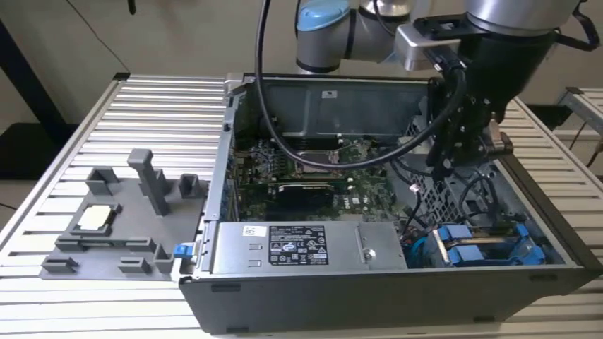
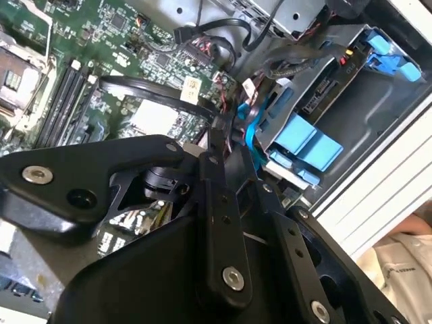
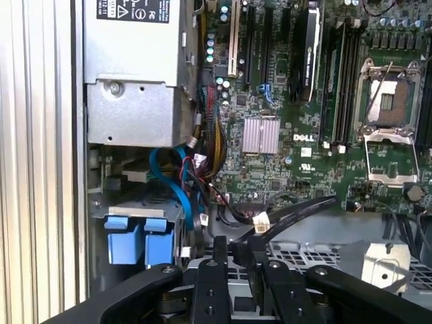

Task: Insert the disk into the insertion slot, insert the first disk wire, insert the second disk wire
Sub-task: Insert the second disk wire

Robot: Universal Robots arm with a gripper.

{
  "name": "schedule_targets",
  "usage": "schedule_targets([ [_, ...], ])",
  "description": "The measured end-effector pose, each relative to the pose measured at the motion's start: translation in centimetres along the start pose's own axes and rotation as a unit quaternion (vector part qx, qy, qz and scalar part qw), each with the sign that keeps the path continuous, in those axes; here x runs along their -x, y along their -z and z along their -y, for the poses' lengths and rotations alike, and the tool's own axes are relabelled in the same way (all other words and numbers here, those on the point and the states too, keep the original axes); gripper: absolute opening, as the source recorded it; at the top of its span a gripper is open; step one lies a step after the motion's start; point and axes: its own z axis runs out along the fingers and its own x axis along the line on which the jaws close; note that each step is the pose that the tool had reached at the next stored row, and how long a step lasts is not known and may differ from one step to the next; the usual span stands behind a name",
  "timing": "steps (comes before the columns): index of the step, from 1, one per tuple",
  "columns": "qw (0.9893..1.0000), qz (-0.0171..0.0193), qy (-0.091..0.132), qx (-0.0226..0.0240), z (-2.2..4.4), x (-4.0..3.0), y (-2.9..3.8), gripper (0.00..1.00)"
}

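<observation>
Over the right side of the open computer case [image 1: 226, 212] hangs my gripper [image 1: 459, 159]. In both wrist views its fingers [image 3: 221, 253] stand close together on the end of a black flat disk wire [image 3: 297, 209], which curves away over the motherboard [image 2: 142, 84]. The gripper [image 3: 239, 251] holds it just above the perforated cage. The disk's blue carrier [image 1: 467, 248] sits in the insertion slot [image 2: 364, 101] at the case's front corner, on the exterior view's right. Its blue tabs [image 3: 135, 239] [image 2: 304, 138] lie below and to one side of the fingertips [image 2: 216, 138].
A boxy grey power supply [image 1: 301, 247] borders the slot. A bundle of blue and coloured cables [image 3: 179, 179] runs between them. The perforated grey cage [image 3: 324, 260] lies under the gripper. A grey fixture plate [image 1: 113, 219] with small parts rests on the slatted table at the exterior view's left.
</observation>
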Motion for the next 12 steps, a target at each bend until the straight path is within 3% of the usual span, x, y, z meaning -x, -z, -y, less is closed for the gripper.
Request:
schedule_targets([
  [2,1.0,-0.0049,0.002,-0.0028,-0.16,0.16,-0.11,0.27],
  [8,0.9997,-0.0074,0.006,-0.0235,-0.64,0.57,-0.68,0.27],
  [12,0.9994,-0.0152,0.008,-0.0316,-0.8,0.66,-0.92,0.27],
])
